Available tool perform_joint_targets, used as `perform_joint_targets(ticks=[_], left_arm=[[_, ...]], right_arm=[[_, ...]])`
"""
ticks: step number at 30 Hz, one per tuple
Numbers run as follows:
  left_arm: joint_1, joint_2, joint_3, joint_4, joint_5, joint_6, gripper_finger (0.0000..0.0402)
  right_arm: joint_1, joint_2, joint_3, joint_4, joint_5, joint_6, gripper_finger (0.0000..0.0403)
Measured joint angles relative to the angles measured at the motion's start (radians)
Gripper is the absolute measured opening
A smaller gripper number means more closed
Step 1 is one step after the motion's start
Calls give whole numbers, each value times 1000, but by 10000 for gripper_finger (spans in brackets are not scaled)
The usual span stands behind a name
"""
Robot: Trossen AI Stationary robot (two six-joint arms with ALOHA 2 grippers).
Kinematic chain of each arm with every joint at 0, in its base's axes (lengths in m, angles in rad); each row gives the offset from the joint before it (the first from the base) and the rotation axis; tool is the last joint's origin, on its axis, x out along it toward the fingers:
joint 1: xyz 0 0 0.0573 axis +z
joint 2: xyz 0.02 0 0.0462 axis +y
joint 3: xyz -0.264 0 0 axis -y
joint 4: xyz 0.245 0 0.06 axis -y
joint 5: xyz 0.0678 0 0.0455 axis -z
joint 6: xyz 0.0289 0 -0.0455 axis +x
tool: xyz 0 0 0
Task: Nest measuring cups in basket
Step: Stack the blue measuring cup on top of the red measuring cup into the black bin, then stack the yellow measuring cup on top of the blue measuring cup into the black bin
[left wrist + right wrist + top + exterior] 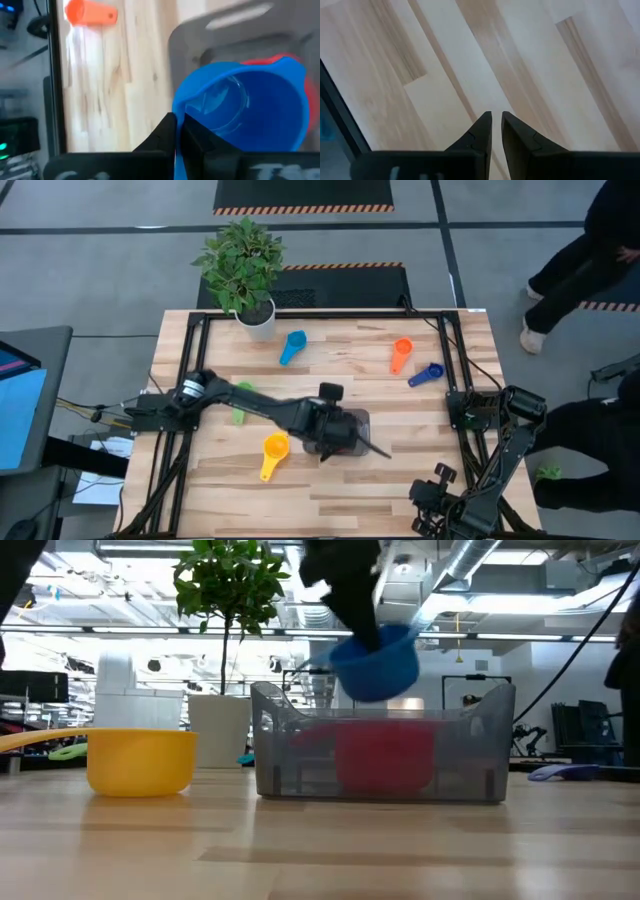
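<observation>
My left gripper hangs over the grey translucent basket, shut on a darker blue measuring cup. A red cup stands inside the basket; in the left wrist view its rim shows behind the blue cup. On the table lie a yellow cup, a green cup partly under the left arm, a light blue cup, an orange cup and a second darker blue cup. My right gripper waits, slightly open, at the table's near right corner. My left gripper holds the blue cup pinched between its two fingers at the edge nearest the wrist; a thin blue strip shows between them, wall or handle I cannot tell. The fingers come from above. The cup is lifted clear and tilted, hanging just above the basket's rim.
A white pot with a green plant stands at the table's far edge, left of centre. A person stands beyond the far right corner. Bare wood lies between the basket and the near edge.
</observation>
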Motion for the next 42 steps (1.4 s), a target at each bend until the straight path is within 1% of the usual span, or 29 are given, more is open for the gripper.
perform_joint_targets(ticks=[3,6,12,17,21,24,27,37,40,42], left_arm=[[24,-1,-13,40,15,27,0],[40,-1,-16,46,55,37,0],[43,-1,-16,33,123,71,0],[43,-1,-16,34,204,68,0],[42,-1,-48,59,204,67,3],[51,-1,-68,77,207,67,14],[59,-1,-96,90,242,62,28],[60,0,-98,101,283,-4,80],[61,-4,-95,57,279,-50,92],[61,-9,-74,-51,276,-105,95]], right_arm=[[0,0,0,12,0,0,65],[0,0,0,7,0,-2,65],[0,0,0,4,0,0,65],[0,0,0,4,0,0,65],[0,0,0,4,0,0,65],[-3,0,0,4,0,0,65],[-8,0,0,4,-1,0,65],[-20,0,0,5,-1,0,65],[-20,0,0,6,-1,0,65],[-20,0,0,5,-1,0,65]])
